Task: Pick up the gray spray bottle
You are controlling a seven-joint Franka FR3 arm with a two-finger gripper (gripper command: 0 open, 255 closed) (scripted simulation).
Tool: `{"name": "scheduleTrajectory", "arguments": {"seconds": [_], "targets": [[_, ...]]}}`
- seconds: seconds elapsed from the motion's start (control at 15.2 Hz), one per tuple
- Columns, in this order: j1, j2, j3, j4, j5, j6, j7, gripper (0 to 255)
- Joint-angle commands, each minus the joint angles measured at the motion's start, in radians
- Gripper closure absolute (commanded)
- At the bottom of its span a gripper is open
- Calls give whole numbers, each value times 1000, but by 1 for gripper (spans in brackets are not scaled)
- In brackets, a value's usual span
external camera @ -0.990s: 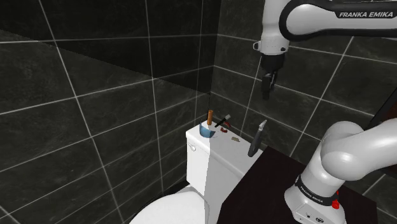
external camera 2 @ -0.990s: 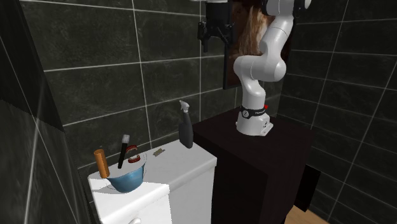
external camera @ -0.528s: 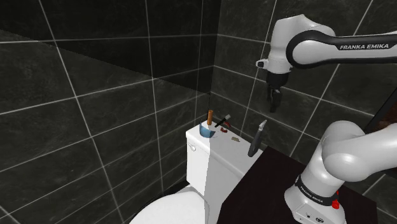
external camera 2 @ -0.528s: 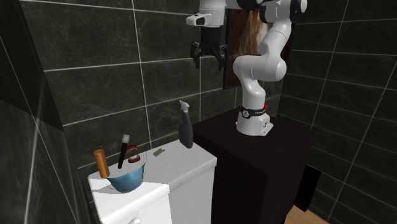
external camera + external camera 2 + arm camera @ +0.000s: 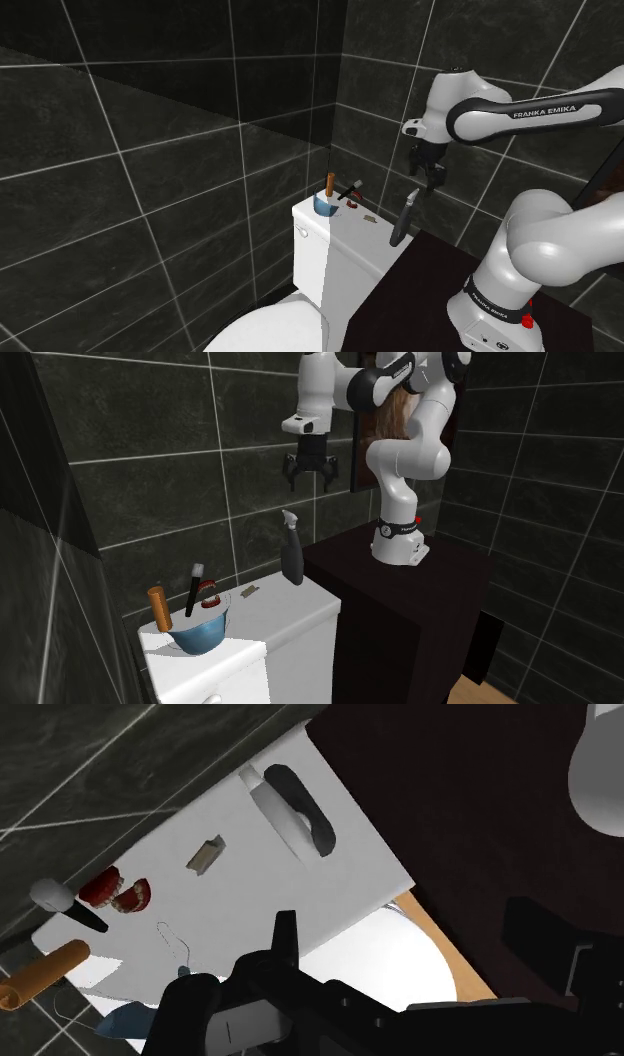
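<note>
Bottle (image 5: 291,557) hasn't been grabbed yet, it's sat untouched on the tank (image 5: 285,608). Gripper (image 5: 309,474) is held above it with fingers spread apart. Lowering and clamping are left.

Our gripper (image 5: 310,479) points down above the spray bottle (image 5: 291,557), fingers apart. Our forearm (image 5: 540,108) runs roughly level, higher still.

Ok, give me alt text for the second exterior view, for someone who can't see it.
The robot's black hand hangs open just above a gray spray bottle, not touching it. The bottle stands upright on a white toilet tank, at the end beside the dark stand; a blue bowl sits at the other end.
</note>
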Motion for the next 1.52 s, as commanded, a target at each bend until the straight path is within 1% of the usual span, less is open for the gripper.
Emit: {"name": "scheduleTrajectory", "arguments": {"seconds": [0.0,0.13,0.26,0.33,0.66,0.79,0.92,0.99,1.45], "targets": [[15,40,-78,-24,-54,91,-118,0],[33,100,-163,-34,-104,185,-232,0],[65,175,-253,-34,-144,284,-348,0],[70,184,-265,-33,-148,295,-361,0],[75,255,-305,-62,-178,395,-351,0],[80,298,-326,-75,-191,450,-346,0],[80,298,-326,-75,-191,450,-346,0],[79,296,-324,-76,-191,449,-344,255],[78,293,-323,-77,-192,447,-344,255]]}}
